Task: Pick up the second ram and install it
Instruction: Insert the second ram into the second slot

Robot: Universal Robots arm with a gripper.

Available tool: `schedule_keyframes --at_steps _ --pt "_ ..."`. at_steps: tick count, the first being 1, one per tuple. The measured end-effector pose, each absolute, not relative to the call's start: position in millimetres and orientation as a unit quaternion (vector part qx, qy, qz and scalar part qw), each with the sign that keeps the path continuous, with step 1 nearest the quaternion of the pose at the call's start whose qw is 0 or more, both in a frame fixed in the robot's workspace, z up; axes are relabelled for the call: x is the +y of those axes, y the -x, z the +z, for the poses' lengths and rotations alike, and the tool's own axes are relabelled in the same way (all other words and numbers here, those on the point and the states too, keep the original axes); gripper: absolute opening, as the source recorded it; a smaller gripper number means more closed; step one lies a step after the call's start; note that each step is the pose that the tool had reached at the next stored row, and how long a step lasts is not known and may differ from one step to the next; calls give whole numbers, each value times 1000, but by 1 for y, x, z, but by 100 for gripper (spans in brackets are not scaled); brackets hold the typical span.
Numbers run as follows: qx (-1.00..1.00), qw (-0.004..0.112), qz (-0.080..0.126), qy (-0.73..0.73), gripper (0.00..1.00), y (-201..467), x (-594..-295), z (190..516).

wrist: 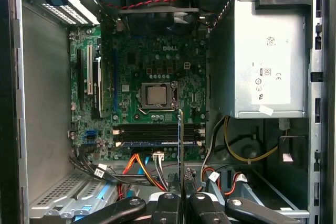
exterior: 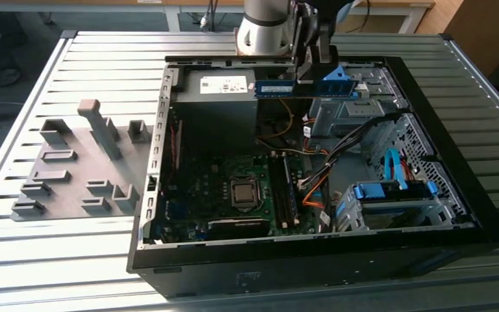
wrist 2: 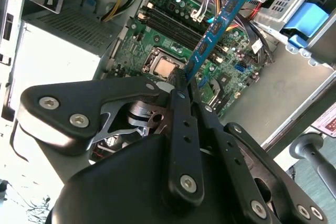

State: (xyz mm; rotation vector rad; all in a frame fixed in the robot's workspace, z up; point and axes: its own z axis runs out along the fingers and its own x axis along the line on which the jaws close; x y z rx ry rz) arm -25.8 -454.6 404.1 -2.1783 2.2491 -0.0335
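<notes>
Open PC case [exterior: 319,263] on slatted table [exterior: 50,260], grey holder blocks [exterior: 59,156] beside it, motherboard [wrist: 152,51] inside.

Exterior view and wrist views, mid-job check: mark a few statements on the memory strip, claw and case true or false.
1. The claw is shut on the thin blue memory strip. True.
2. The strip sits in a slot of the green motherboard. False: it is held clear of the board, over the open black case.
3. A cooler covers the square silver processor. False: it is bare.
4. Grey plastic holder blocks stand outside the case, at the exterior view's left. True.
</notes>
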Motion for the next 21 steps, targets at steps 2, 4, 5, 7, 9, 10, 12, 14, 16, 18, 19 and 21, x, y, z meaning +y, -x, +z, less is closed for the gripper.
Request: schedule_keyframes --at_steps 2,4,5,7,9,10,12,14,16,18,19,21 --pt "718 5 -11 696 14 26 -455 404" --pt "718 5 -11 696 14 25 -455 404" --pt "718 5 -11 696 14 25 -455 404" --pt "718 5 -11 696 14 25 -455 404" --pt "720 5 -11 694 14 25 -455 404" --pt "722 5 -11 692 14 25 -455 404" --pt "727 5 -11 686 14 25 -455 404" --pt "736 5 -11 677 14 25 -455 404" --pt "746 5 -11 666 14 25 -455 404" --pt "754 5 -11 656 14 25 -455 404" --pt "758 5 -11 652 14 25 -455 404" --pt "764 4 -11 645 14 25 -455 404"
